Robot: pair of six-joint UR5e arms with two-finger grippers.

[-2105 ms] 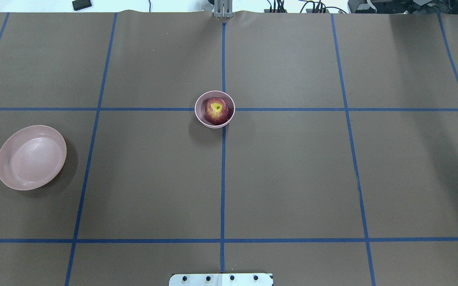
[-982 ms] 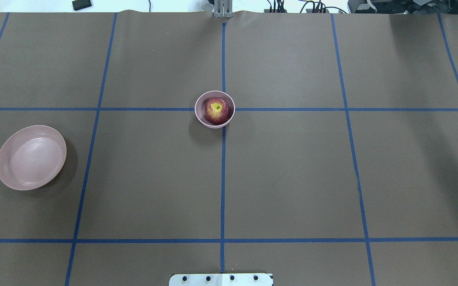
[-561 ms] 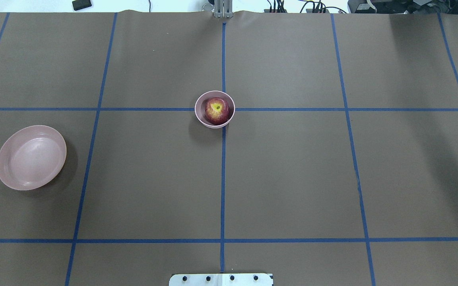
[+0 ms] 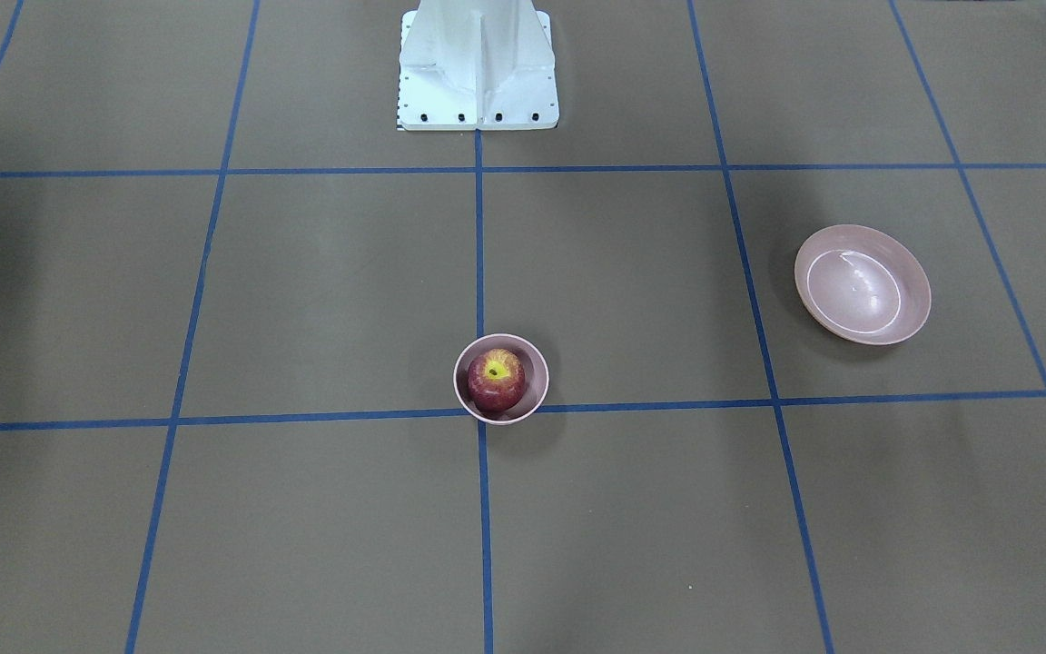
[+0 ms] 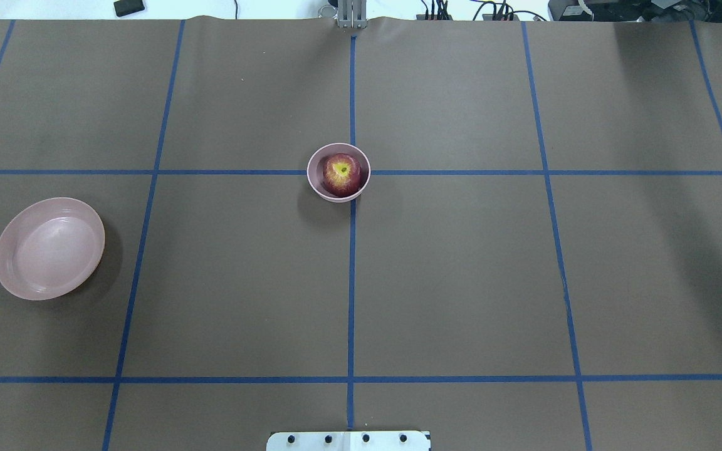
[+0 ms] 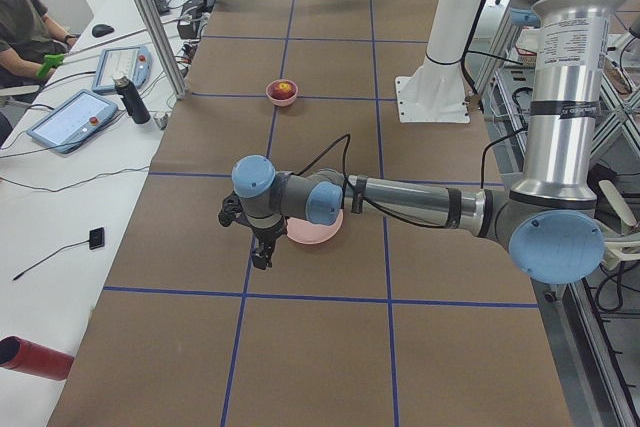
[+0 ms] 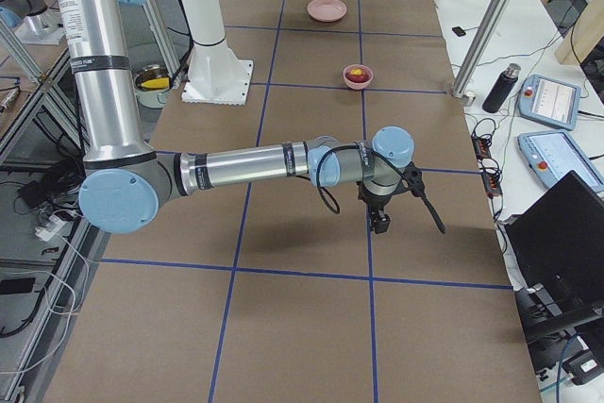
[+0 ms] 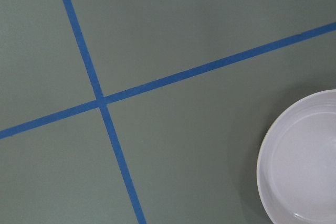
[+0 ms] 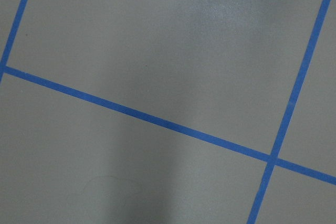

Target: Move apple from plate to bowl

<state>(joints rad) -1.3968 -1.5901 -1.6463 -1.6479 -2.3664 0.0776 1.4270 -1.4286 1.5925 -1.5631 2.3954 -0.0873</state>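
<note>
The dark red apple (image 5: 341, 173) with its yellow stem patch sits inside the small deep pink bowl (image 5: 313, 181) at the table's middle; the front view shows the apple (image 4: 496, 380) there too. The wide shallow pink plate (image 5: 47, 247) lies empty at the table's left end, and its edge shows in the left wrist view (image 8: 304, 161). My left gripper (image 6: 262, 247) hangs high beside the plate, past its outer side. My right gripper (image 7: 380, 219) hangs over bare table at the far right end. I cannot tell whether either is open or shut. Both are far from the bowl.
The white robot base (image 4: 478, 64) stands at the near middle edge. Blue tape lines cross the brown table cover. A side bench holds tablets, a dark bottle (image 6: 131, 99) and a red cylinder (image 6: 35, 359). A seated person (image 6: 20, 27) is beside it.
The dark sliver of my right gripper at the overhead view's right edge has shifted slightly. The apple, the bowl and the plate have not moved.
</note>
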